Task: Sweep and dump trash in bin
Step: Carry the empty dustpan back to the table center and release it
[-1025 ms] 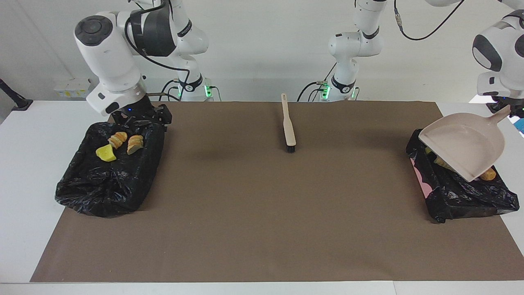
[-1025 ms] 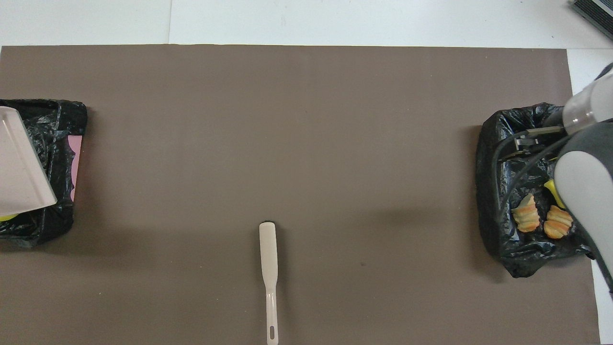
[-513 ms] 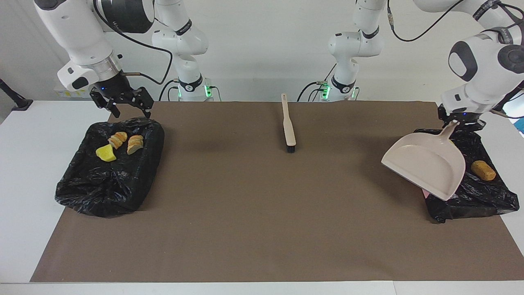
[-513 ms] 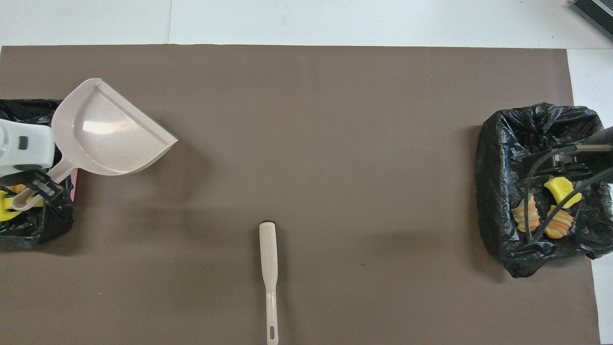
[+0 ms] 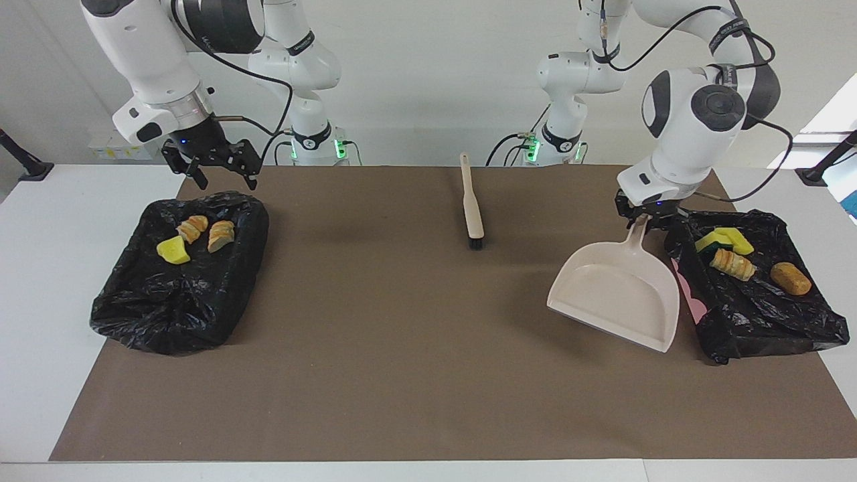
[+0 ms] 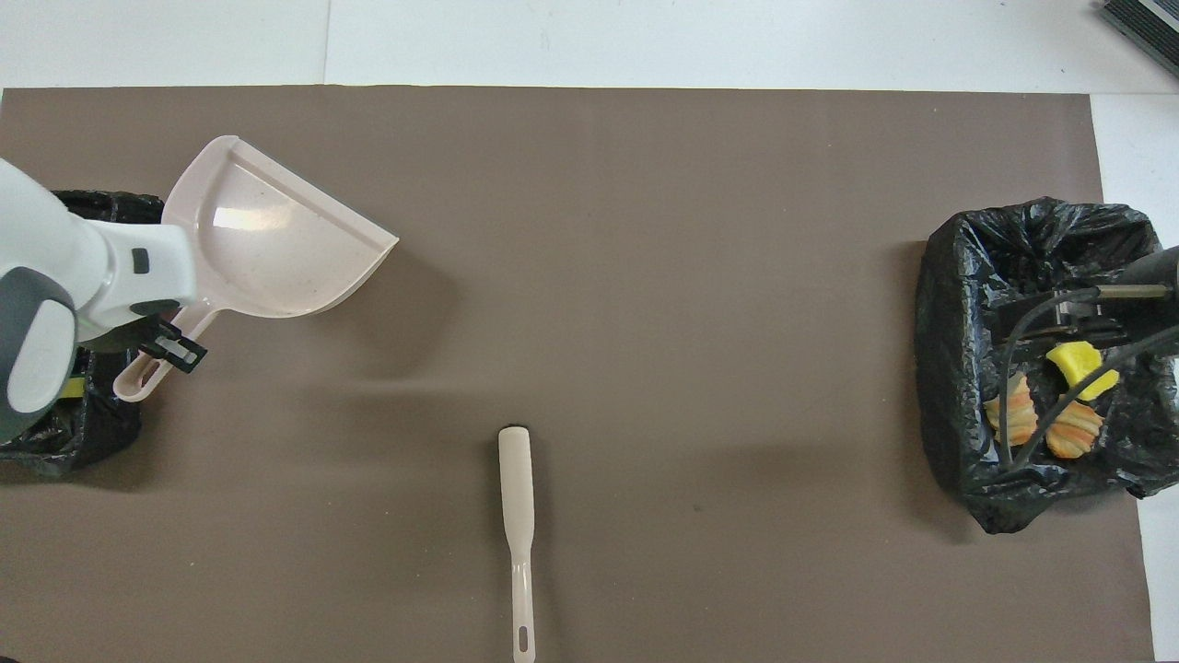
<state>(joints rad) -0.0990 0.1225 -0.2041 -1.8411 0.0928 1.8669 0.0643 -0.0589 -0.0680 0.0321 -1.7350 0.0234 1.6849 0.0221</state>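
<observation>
- Trash all in bins now. Bin (image 5: 790,314) at left arm's end: yellow-green sponge (image 5: 726,237), ridged tan piece (image 5: 732,263), orange-brown lump (image 5: 790,278). A 4th scrap may sit under the sponge; can't tell from here.
- Bin (image 5: 167,308) at right arm's end: yellow sponge (image 5: 173,251) + two tan/orange chunks (image 5: 194,227), (image 5: 221,235).
- Change vs 1 s ago: dustpan (image 5: 616,294) was tipped over the left-end bin, covering its contents; it has since swung off the bin toward table centre and hangs over the brown mat (image 5: 402,375), pan empty, mouth facing away from robots.
- Meaning: dump looks done, no scraps visible on mat. Judged: only parking the pan remains.
- Brush (image 5: 472,204) lies flat mid-mat, nearer the robots, untouched.
- Left gripper (image 5: 644,215): above mat just beside bin, fingers pinching dustpan handle, wrist pointing down, pan hanging below, clear of the mat by its shadow.
- Right gripper (image 5: 221,171): has lifted clear of its bin; fingers spread, empty, hovers over the bin's robot-side edge.
</observation>
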